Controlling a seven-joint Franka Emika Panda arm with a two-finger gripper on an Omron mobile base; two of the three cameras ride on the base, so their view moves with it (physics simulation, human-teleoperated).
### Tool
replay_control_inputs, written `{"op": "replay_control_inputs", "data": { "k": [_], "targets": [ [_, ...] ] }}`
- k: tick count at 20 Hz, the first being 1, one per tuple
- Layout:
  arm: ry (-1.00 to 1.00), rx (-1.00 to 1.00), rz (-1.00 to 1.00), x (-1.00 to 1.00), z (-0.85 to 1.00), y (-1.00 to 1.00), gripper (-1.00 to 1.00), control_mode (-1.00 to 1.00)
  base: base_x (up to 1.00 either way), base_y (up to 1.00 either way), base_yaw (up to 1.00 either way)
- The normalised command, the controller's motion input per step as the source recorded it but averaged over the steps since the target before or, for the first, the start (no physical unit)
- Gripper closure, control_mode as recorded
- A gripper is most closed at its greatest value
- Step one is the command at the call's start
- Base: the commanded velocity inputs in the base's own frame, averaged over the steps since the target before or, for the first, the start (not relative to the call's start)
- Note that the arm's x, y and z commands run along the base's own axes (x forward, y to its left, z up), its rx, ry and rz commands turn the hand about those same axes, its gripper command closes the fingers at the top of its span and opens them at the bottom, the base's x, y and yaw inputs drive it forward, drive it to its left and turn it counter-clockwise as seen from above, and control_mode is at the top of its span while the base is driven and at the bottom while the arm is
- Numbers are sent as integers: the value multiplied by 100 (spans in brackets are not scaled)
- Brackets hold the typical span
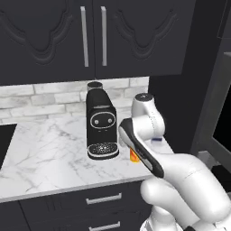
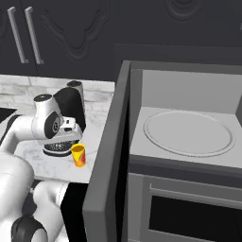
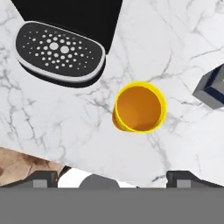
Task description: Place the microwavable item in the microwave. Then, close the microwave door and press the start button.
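Note:
The small yellow cup point(image 3: 140, 106) stands upright on the white marble counter point(image 3: 175, 39), seen from above with its orange inside showing. In the right base view the cup point(image 2: 78, 155) sits near the counter's front edge, its red-orange mark facing the camera. My gripper point(image 3: 114, 178) hangs above the cup, open, its fingertips point(image 3: 41, 177) wide apart and holding nothing. The microwave point(image 2: 189, 132) stands open to the right, its round turntable bare. The microwave door point(image 2: 106, 156) is swung out towards me, edge-on, close to the right of the cup.
The black coffee machine point(image 1: 101, 122) stands just left of and behind the cup, its drip tray point(image 3: 59, 52) close by. A small blue-and-white carton point(image 3: 212, 87) lies to the cup's right. A grey oven point(image 2: 189, 208) sits below the microwave. Dark cabinets point(image 1: 90, 36) hang overhead.

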Motion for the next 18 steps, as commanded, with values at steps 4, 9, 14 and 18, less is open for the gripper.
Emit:
{"op": "replay_control_inputs", "data": {
  "k": [4,9,14,18],
  "targets": [
    [3,0,7,55,-30,0,-100,-100,0,0,0],
    [15,-1,8,43,-51,3,-100,-100,0,0,0],
    [17,-1,10,27,-49,0,-100,-100,0,0,0],
    [4,0,9,19,-23,0,-100,-100,0,0,0]
  ]
}}
